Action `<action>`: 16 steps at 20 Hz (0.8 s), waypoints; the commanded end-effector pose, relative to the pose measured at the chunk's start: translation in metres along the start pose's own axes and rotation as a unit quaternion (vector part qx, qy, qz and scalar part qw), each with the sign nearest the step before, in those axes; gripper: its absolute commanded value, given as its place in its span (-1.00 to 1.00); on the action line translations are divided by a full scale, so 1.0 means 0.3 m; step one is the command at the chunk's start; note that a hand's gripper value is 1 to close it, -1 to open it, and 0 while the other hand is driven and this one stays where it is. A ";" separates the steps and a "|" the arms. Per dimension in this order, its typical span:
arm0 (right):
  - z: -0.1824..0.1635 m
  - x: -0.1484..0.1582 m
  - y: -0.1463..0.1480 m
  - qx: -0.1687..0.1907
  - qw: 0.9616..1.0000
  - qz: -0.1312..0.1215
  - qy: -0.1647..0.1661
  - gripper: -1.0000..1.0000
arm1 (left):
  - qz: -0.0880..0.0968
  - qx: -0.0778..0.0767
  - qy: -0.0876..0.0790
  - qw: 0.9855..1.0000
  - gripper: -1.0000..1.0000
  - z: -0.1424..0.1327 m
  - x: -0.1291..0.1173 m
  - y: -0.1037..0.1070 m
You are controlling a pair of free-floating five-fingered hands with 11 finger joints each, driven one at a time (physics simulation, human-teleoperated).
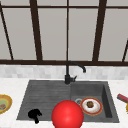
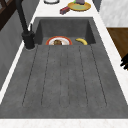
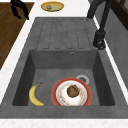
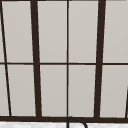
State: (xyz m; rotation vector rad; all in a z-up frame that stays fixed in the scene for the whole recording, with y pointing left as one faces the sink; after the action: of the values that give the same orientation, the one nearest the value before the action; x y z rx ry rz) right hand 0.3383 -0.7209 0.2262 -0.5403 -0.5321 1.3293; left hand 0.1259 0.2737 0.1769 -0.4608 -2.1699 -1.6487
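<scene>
The left hand hangs in the air over the front left corner of the sink, at the front edge of the draining board. Its fingers droop downward, loose and spread apart, with nothing between them. In the right side view the hand sits beyond the counter's front edge, above the wooden floor, level with the far end of the board. In the left side view its fingertips poke in at the picture's right edge.

Just to the right of the fingers in the front view, a large red ball covers the middle of the sink's front rim. It stands apart from the hand.

Further right of the fingers lies the basin. In it rests 1 red-rimmed plate carrying a brown lump of food, with a banana lying beside it toward the front wall. The drain is just behind the plate.

Behind the fingers, across the board, the black faucet rises from the sink's back rim.

To the left of the fingers, on the white counter, sits a yellow dish with food in it. Well off to the right, past the basin, a red-topped object lies on the counter beside another yellow plate.

A dark-framed window fills the wall above.
</scene>
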 end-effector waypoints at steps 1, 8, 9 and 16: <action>-0.027 -0.026 0.024 0.012 0.999 0.047 -0.007 -1.00 | 0.000 0.000 0.000 1.000 0.00 0.000 0.000 0.000; -0.081 -0.063 0.080 0.017 0.998 0.049 -0.036 -1.00 | 0.000 0.000 0.000 1.000 0.00 0.000 0.000 0.000; -0.091 -0.069 0.088 0.017 0.998 0.049 -0.042 -1.00 | 0.000 0.000 0.000 1.000 0.00 0.000 0.000 0.000; -0.151 -0.101 0.138 0.015 0.995 0.052 -0.087 -1.00 | 0.000 0.000 0.000 1.000 0.00 0.000 0.000 0.000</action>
State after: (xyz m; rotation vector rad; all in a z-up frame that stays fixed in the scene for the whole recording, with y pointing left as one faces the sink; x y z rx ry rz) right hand 0.3320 -0.7446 0.1723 -0.4548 -0.6076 1.3752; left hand 0.1259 0.2737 0.1769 -0.4608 -2.1699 -1.6487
